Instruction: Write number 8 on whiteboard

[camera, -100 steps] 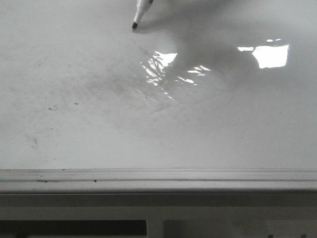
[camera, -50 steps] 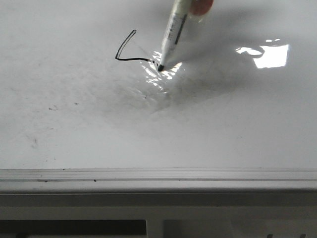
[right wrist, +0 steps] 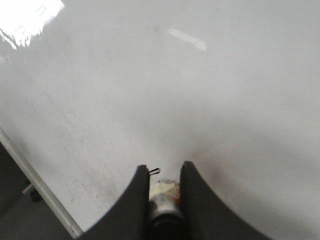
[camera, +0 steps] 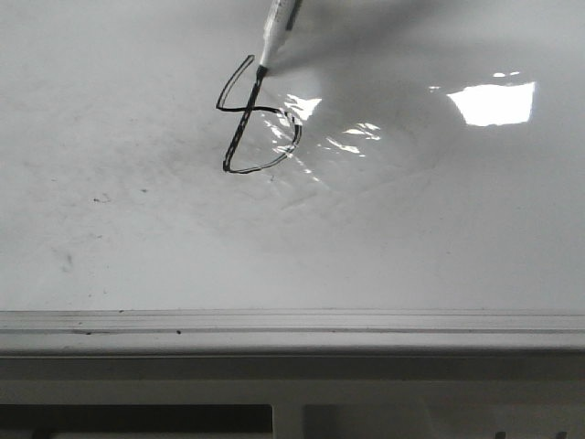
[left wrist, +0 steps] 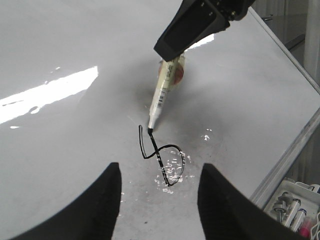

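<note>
The right gripper [right wrist: 161,200] is clamped on a marker [left wrist: 162,97], whose tip rests on the whiteboard [camera: 411,247] at the top of the number 8 [camera: 258,119]. In the front view the marker's long axis runs from the tip toward 1 o'clock, and the figure hangs from the tip toward 6 to 7 o'clock, slanted the same way. The relation that governs the next move: the tip sits just beside the peak of the narrow upper loop, at about 4 o'clock from it, so only a short closing stroke toward 10 o'clock appears to remain, if any. The left gripper [left wrist: 159,192] hovers with its fingers [left wrist: 102,200] spread apart and nothing between them; the figure lies ahead of it, but the right arm is the one in contact. Compared with half a second ago, the marker has drawn the round lower loop and the rising diagonal back through the crossing point; then only the upper left stroke and the cross stroke existed, with the tip at the 4 o'clock end of the line.
</note>
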`<action>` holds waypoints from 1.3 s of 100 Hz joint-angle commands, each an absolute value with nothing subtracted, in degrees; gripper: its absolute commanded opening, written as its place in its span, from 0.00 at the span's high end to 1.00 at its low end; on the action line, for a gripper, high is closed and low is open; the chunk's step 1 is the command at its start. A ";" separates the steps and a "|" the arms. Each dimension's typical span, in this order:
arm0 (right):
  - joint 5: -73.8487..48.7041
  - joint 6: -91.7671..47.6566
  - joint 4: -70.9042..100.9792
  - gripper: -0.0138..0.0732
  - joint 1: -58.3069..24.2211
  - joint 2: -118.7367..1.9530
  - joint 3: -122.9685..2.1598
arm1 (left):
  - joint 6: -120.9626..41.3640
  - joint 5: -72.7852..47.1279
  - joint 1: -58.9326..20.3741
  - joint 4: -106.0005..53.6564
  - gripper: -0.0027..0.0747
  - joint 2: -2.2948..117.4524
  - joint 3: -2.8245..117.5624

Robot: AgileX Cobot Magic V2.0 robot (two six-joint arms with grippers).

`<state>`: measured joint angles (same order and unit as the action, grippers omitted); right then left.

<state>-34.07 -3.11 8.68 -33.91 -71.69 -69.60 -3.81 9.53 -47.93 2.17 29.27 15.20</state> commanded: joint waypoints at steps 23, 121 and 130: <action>-27.04 -3.96 3.92 0.89 -37.00 -70.63 -71.43 | -3.49 13.69 -47.83 1.54 0.54 30.25 17.19; -31.56 3.50 4.77 0.89 -54.10 -72.34 -67.96 | -3.49 33.76 -53.85 5.08 0.54 55.41 17.75; -31.56 3.50 4.77 0.89 -54.10 -72.34 -67.96 | -3.49 33.76 -53.85 4.76 0.56 55.52 17.75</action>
<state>-35.36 3.13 4.58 -54.10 -73.65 -66.57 -3.81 28.52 -53.47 5.42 55.76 15.86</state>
